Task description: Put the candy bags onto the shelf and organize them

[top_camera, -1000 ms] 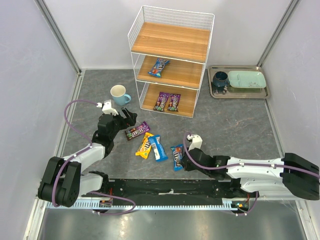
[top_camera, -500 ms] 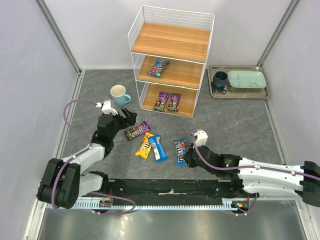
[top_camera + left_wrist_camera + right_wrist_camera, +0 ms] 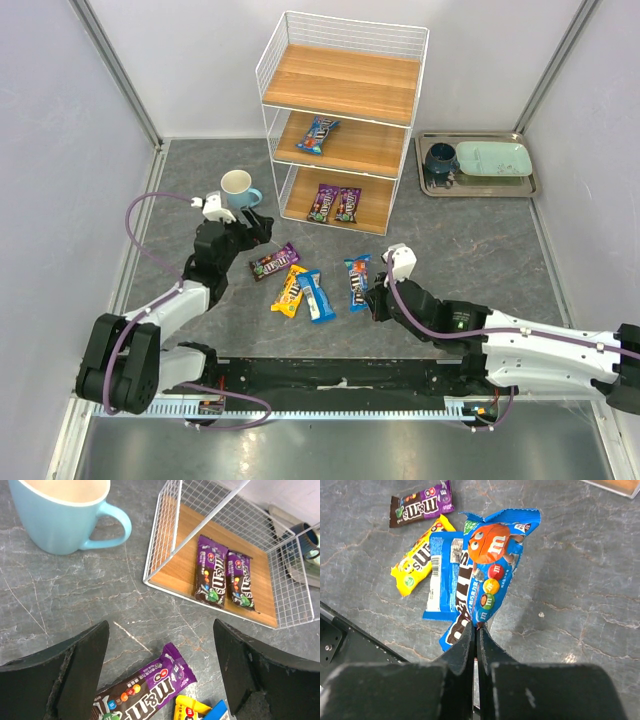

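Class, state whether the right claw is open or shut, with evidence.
Shut. The right claw pinches the blue candy bag by its lower edge; the right wrist view shows its fingers pressed together.

The mug (image 3: pixel 237 186) stands left of the shelf (image 3: pixel 340 80), the tray (image 3: pixel 490 187) right.

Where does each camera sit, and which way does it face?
Top external: above, behind the bases, looking down on left claw, right claw and shelf.
Left wrist: low, faces cup and shelf through the open left claw.
Right wrist: looks down the shut right claw at its blue bag.
Shared: loose purple bag, in all three.
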Controlling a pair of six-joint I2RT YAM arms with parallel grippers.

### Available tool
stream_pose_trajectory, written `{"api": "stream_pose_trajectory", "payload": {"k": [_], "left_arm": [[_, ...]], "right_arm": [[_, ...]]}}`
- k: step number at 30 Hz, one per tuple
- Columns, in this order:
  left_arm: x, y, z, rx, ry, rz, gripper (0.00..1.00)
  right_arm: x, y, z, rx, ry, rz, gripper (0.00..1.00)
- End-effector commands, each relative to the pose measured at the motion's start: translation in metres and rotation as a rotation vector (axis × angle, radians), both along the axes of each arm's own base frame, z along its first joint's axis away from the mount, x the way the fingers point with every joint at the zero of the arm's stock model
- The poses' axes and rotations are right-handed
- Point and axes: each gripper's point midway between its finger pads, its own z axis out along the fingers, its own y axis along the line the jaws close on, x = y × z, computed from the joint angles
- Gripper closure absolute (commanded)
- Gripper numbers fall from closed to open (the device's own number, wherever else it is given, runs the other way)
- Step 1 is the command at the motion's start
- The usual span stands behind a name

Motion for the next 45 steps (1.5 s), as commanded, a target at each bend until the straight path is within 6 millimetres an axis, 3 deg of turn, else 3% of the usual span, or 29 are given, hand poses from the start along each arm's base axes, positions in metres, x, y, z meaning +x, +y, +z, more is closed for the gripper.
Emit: {"api": "stream_pose_trajectory", "payload": {"k": [1, 20, 26, 34, 45], "left_arm": [[0.009, -0.003, -0.001, -0.015, -0.003, 0.008, 0.09], [0.000, -0.019, -0.009, -0.027, 0.012, -0.072, 0.11], [-0.001, -0.018, -0.009, -0.024, 0.008, -0.065, 0.11], [0.000, -0.016, -0.007, -0.022, 0.003, -0.053, 0.11], [0.000, -0.014, -0.006, -0.024, -0.001, -0.045, 0.11]], "right_arm": [[0.015, 0.002, 0.042, 0.069, -0.100, -0.040, 1.00], [0.026, -0.002, 0.077, 0.098, -0.181, -0.080, 1.00], [0.034, 0.013, 0.101, 0.089, -0.222, -0.057, 1.00], [0.068, 0.043, 0.116, 0.062, -0.243, 0.012, 1.00], [0.125, 0.046, 0.173, 0.153, -0.315, 0.014, 1.00]]}}
